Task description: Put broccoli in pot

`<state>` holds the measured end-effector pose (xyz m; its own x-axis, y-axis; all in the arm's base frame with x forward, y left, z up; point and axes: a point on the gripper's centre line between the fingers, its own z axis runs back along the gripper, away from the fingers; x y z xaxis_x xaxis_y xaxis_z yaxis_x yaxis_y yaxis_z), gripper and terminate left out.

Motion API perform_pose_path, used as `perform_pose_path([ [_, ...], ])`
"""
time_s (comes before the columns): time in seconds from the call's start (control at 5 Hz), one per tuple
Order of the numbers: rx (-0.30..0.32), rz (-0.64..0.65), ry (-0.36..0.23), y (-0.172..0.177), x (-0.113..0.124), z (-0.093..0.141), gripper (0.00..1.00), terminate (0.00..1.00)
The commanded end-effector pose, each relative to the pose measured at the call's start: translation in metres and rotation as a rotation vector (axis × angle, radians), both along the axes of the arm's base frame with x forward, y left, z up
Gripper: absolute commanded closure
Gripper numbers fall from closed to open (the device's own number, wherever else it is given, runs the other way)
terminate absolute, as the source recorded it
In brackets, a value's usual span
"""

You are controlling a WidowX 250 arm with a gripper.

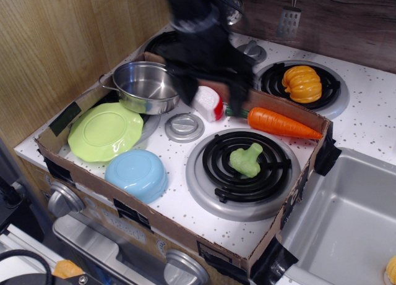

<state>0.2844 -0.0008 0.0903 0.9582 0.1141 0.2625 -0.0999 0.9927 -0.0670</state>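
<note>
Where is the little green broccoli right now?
The broccoli lies on the black coil burner at the front right of the toy stove, just in front of the carrot and well right of the pot.

The broccoli (246, 159) lies on the front burner (243, 168), right of the round knob (184, 125). The pot (147, 86) stands at the back left, behind the plate (104, 131). The bowl (137, 174) sits before the plate. The carrot (279, 123) lies behind the burner.
</note>
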Motion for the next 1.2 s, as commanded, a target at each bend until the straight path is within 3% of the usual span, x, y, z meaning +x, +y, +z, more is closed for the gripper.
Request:
perform_pose_path([
  [0.0, 0.005, 0.025, -0.041, -0.033, -0.001, -0.017, 0.0, 0.0],
  [0.2, 0.008, 0.055, -0.052, -0.043, -0.006, -0.021, 0.0, 0.0],
  [0.6, -0.076, 0.045, -0.073, -0.048, -0.007, -0.061, 0.0, 0.0],
  [1.0, -0.064, -0.012, -0.075, -0.035, 0.002, -0.08, 0.0, 0.0],
])
